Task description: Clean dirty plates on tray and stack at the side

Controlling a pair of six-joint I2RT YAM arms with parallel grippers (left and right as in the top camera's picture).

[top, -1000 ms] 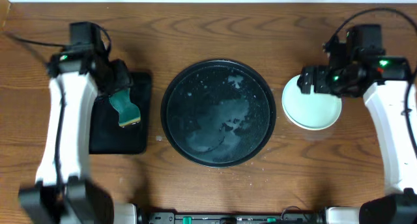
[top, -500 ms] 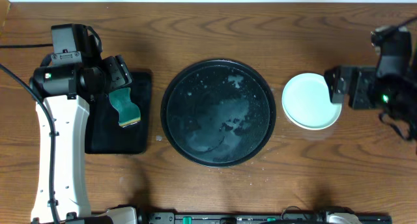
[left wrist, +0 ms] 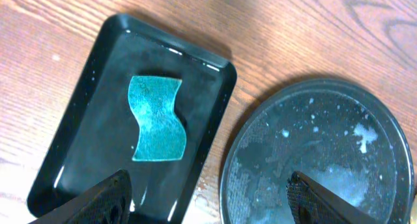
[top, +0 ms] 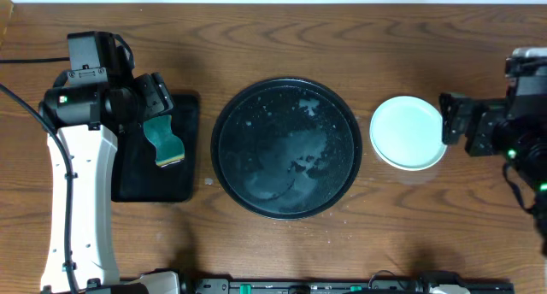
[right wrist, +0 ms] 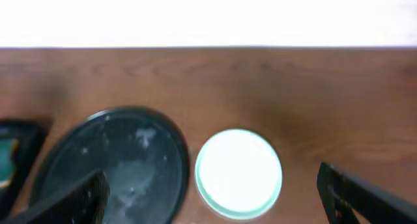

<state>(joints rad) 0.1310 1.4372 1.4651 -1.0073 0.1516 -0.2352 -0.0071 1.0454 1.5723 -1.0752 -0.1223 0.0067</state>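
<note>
The plates [top: 408, 132] sit in one pale mint stack on the table right of the tray; only the top plate shows, and it also appears in the right wrist view [right wrist: 238, 173]. The round black tray [top: 286, 147] is wet and speckled, with no plate on it; it also shows in the left wrist view [left wrist: 326, 159] and the right wrist view [right wrist: 111, 162]. My left gripper [top: 154, 97] is open and empty above the rectangular tray. My right gripper [top: 457, 123] is open and empty just right of the plate stack.
A small black rectangular tray [top: 184, 170] at the left holds a teal sponge [top: 164, 140], also seen in the left wrist view [left wrist: 156, 118]. Water drops lie on the wood near the round tray's lower left rim.
My right gripper has pulled back to the right, off the plate stack, which stays put. My left arm rose a little early on and then held still.
</note>
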